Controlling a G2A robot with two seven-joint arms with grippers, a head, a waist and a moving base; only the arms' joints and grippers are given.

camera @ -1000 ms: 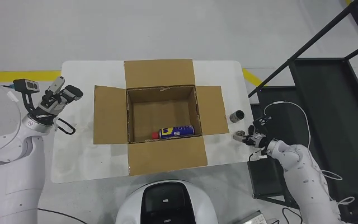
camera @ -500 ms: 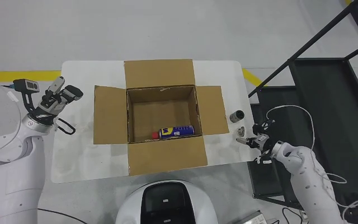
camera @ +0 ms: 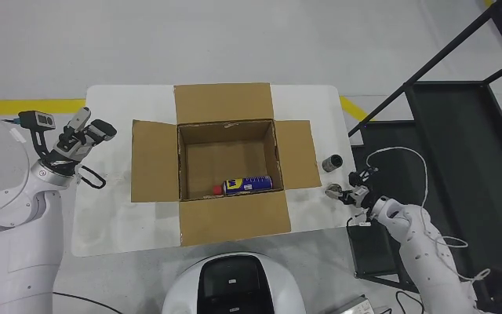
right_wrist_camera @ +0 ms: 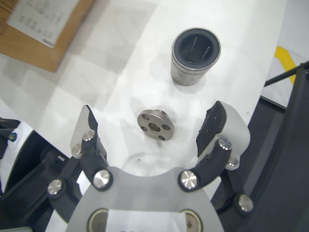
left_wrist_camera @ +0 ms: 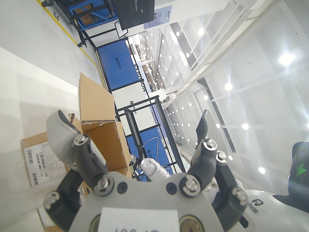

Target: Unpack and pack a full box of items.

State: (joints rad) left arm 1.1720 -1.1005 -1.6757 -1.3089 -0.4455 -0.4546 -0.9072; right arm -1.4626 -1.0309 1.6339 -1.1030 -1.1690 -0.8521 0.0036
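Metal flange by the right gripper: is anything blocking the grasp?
Nothing visible does. The flange lies bare on the table, framed by the open right gripper; the cylindrical bearing stands apart, beyond it.

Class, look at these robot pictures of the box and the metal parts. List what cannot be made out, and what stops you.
Top view: the can in the box is too small to show its nozzle.
Left wrist view: the box's inside is hidden by its own wall; the left end effector covers part of it.
Right wrist view: the box's label is blurred and cut by the edge.
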